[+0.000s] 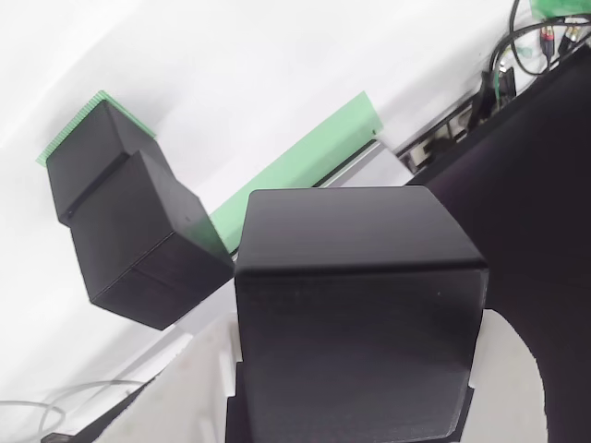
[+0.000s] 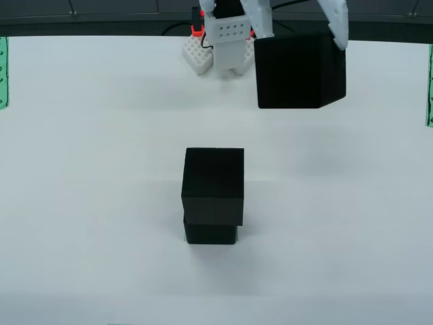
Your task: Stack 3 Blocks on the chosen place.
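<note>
Table: you are working over a plain white tabletop (image 2: 81, 169), with a dark strip along its far edge in the view from the front.
Dark panel: in the view that rides on the gripper, a large black glossy panel (image 1: 545, 203) fills the right side, with cables (image 1: 526, 41) bunched past its far end.
Held block: your third black cube (image 2: 300, 70) hangs in the air at far right of the front view, well above the table and clear of the stack; in the gripper view it (image 1: 355, 314) sits close to the lens, near and centre.
Gripper: the white gripper (image 2: 298, 27) is clamped on that cube, one finger (image 2: 336, 24) down its right side and the other behind its left edge, so the jaws are spread to the cube's width.
Stack: two black cubes stand one on the other at the middle of the table; the upper cube (image 2: 213, 186) overhangs the lower cube (image 2: 211, 233) slightly and is turned a little against it.
Chosen place: the green-and-white striped patch (image 1: 69, 129) shows as a thin edge under the lower cube (image 1: 88, 166) in the gripper view, far left.
Other patch: another green strip (image 1: 305, 161) lies on the table between the stack and the held cube there.
Arm base: a white perforated mount (image 2: 226, 40) stands at the far edge, left of the held cube.
</note>
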